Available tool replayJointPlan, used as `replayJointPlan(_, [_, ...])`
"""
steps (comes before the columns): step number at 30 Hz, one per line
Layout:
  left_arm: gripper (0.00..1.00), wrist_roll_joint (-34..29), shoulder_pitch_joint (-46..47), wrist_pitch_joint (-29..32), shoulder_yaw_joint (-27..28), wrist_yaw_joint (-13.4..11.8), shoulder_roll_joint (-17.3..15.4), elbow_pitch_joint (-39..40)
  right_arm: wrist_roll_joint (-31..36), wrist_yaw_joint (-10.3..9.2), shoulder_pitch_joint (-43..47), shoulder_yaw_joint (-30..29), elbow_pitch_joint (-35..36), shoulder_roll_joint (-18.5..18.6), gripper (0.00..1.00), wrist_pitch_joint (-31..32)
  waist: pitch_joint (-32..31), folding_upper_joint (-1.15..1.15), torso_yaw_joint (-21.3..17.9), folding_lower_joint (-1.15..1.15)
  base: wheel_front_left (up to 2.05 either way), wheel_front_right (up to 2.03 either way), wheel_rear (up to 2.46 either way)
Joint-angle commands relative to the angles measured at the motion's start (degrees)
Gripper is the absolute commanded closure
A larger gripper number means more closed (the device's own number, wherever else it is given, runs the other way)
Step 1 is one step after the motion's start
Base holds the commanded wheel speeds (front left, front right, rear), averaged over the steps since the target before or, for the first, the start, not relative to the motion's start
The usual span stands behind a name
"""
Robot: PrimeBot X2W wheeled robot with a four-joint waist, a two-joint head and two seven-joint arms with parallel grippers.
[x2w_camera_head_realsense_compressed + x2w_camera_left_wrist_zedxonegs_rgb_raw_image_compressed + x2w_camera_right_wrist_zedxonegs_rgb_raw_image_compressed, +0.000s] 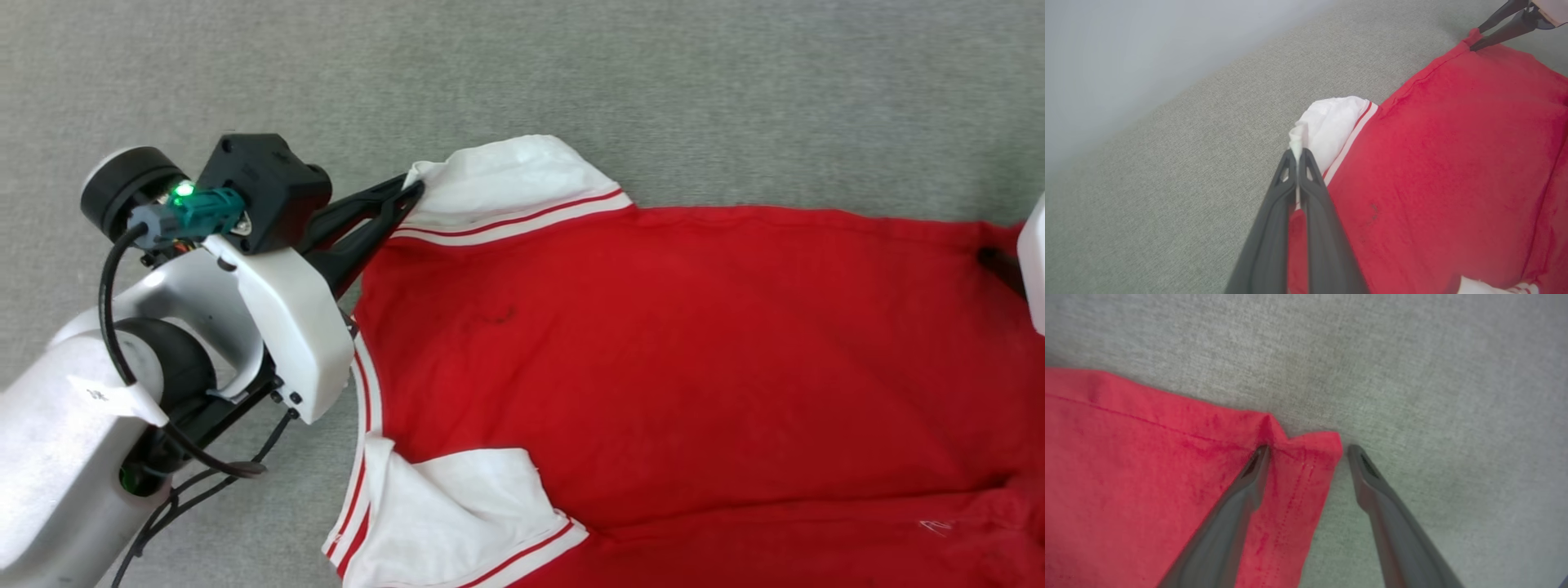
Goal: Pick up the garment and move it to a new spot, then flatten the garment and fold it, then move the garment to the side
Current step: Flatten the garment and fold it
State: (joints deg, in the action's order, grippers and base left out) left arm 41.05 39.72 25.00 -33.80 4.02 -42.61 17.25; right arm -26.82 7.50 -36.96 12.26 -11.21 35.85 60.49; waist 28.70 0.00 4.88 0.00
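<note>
The left gripper (411,193), nearest at nine o'clock in the head view, pinches a white sleeve of the garment (653,343), spread flat on the grey surface (571,73). At three o'clock the right gripper (1308,451) stands spread astride its red hem corner.

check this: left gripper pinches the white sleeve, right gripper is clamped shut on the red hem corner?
No: the right wrist view shows the right gripper open, straddling the hem corner of the garment. The left gripper does pinch the white sleeve.
</note>
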Motion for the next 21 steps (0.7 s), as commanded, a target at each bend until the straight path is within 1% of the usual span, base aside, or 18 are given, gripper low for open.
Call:
replayJointPlan(1, [1.0,-0.2,-0.7,-0.6,-0.1,0.0,0.5,0.0,-0.8,-0.02,1.3,1.8,-2.2,-0.9,0.0,0.6,0.7,0.0,1.1,0.0,0.0,0.0,0.0])
replayJointPlan(3, [1.0,-0.3,-1.0,-0.8,-0.5,0.2,0.8,-0.4,-1.3,-0.02,2.4,3.0,-3.2,-1.2,0.0,1.3,0.8,0.0,1.5,0.0,0.0,0.0,0.0])
replayJointPlan(4, [1.0,-0.3,-1.0,-0.9,-0.6,0.2,0.9,-0.6,-1.5,-0.01,2.9,3.7,-3.6,-1.3,0.3,1.7,0.8,0.0,1.7,0.0,0.0,0.0,0.0])
replayJointPlan(5, [1.0,-0.2,-0.9,-1.1,-0.6,0.2,0.9,-0.8,-1.7,-0.01,3.4,4.3,-3.7,-1.4,0.72,1.9,0.8,0.0,1.8,0.0,0.0,0.0,0.0])
replayJointPlan(6, [1.0,-0.2,-1.0,-1.2,-0.6,0.1,1.0,-1.0,-1.9,0.02,3.8,4.9,-3.8,-1.3,1.0,2.0,0.7,0.0,1.8,0.0,0.0,0.0,0.0])
replayJointPlan(8, [1.0,-0.2,-1.1,-1.7,-0.5,-0.2,1.2,-1.6,-2.1,0.06,4.2,5.4,-3.8,-0.9,1.0,1.6,0.4,0.0,1.9,0.0,0.0,0.0,0.0])
replayJointPlan(13, [1.0,-0.5,-2.2,-2.7,-0.5,-0.6,1.1,-3.0,-2.4,0.05,2.9,3.9,-4.1,-0.7,1.0,-1.2,-1.5,0.0,1.3,0.0,0.0,0.0,0.0])
replayJointPlan(16, [1.0,0.1,-3.3,-3.8,-0.1,-1.1,1.1,-4.0,-2.4,0.04,2.6,2.8,-3.9,-0.6,1.0,-3.6,-3.4,0.0,0.9,0.0,0.0,0.0,0.0])
replayJointPlan(21, [1.0,1.1,-6.6,-5.6,0.9,-2.5,0.1,-4.7,-4.3,-0.02,4.0,1.6,-2.2,-0.8,1.0,-5.6,-7.2,0.0,-0.1,0.0,0.0,0.0,0.0])
